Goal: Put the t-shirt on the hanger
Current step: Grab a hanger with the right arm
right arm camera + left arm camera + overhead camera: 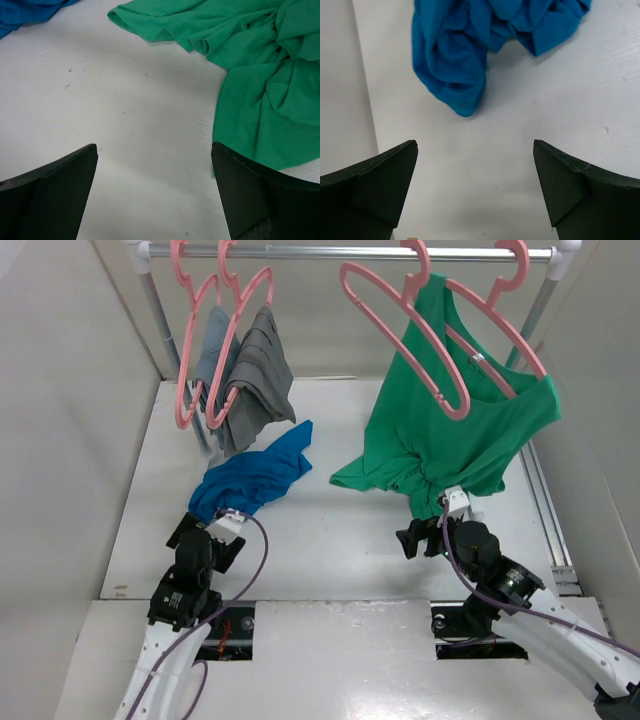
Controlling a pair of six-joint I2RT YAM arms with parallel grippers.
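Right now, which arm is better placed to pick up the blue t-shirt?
Left. The left gripper is open just short of the t-shirt; the right gripper, also open, faces the green top.

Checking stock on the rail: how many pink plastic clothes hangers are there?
4. Two at the rail's left end, the outer hanger and inner hanger, carry grey garments; the empty hanger hangs right of centre; the rightmost hanger bears the green sleeveless top. Garments may hide more.

T-shirt (255,478) soft matt cloth; hanger (411,292) smooth plastic, perhaps glossy.
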